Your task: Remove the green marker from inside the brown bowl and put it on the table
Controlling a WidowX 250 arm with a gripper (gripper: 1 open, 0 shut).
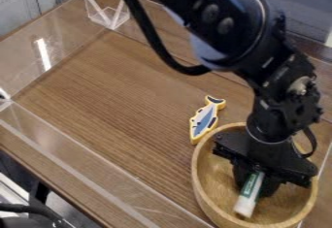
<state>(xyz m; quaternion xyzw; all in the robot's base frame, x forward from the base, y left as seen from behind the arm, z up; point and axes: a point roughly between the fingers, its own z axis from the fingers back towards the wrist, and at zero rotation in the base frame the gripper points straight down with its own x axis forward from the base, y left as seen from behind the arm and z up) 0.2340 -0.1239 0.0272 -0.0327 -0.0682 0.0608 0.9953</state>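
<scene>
The gripper (pixel 263 177) is down inside the brown bowl (pixel 212 189), pointing straight at its floor, with its dark fingers drawn in narrow on either side of the green marker (pixel 248 195). From where I stand they look pressed to the barrel, though I cannot tell for sure that the grip is firm. The marker lies flat on the bowl's bottom, directly under the hand, its long axis running from the hand toward the near rim; only the lower, white end sticks out below the fingers. So the move ahead is, I'd judge, a straight lift up over the rim.

Just outside the bowl, on its far-left side, a small blue-and-yellow fish toy (pixel 205 115) rests on the table (pixel 116 86), close enough to mind when setting the marker down. The clear acrylic walls (pixel 65 23) stand close to the bowl at its near-left and right.
</scene>
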